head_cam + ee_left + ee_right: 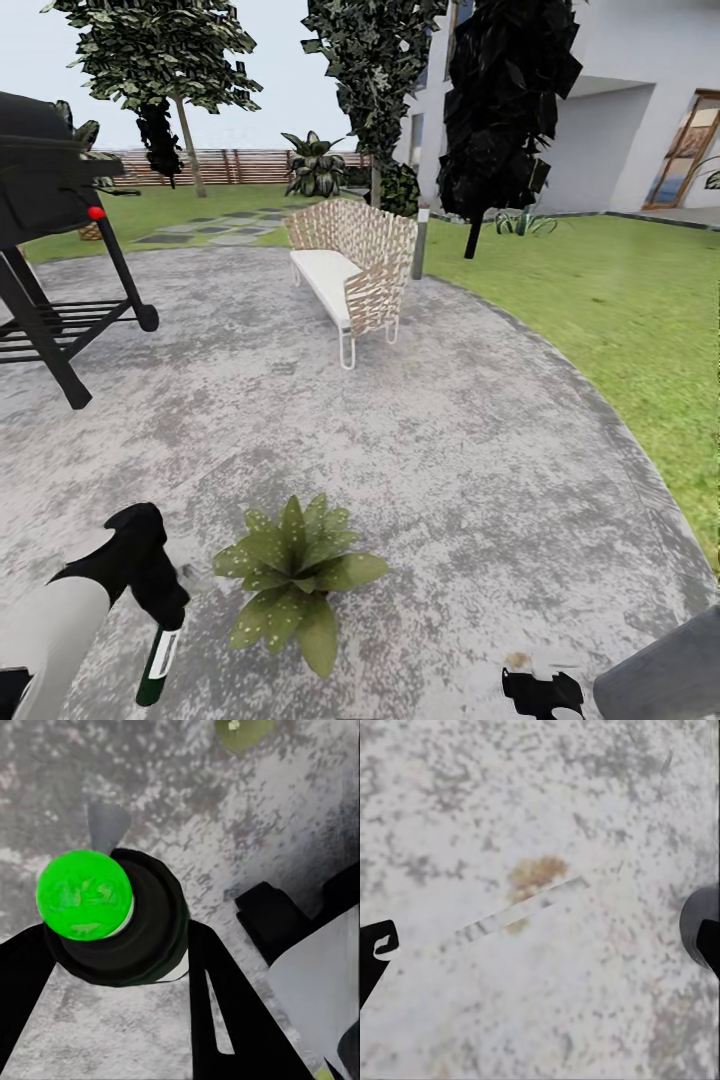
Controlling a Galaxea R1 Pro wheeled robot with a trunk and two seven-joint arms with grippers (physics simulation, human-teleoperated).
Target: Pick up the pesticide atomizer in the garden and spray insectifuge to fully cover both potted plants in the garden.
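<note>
Flat, even daylight is filling the head view under a pale overcast sky (pixel 300 90), with only faint shadows falling. Rendered textures are looking soft and smeared, lines are bending toward the edges, and the patio (pixel 540 810) is blurring close up.

The grey stone patio (pixel 480 470) bears a potted plant (pixel 295 580), wicker chair (pixel 355 265) and grill (pixel 50 250).

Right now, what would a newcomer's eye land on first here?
Probably the potted plant, a leafy green rosette on the grey patio just ahead. Beside it, the left gripper holds the pesticide atomizer, pointing down. Farther off stand a wicker chair and a black grill at left.
</note>
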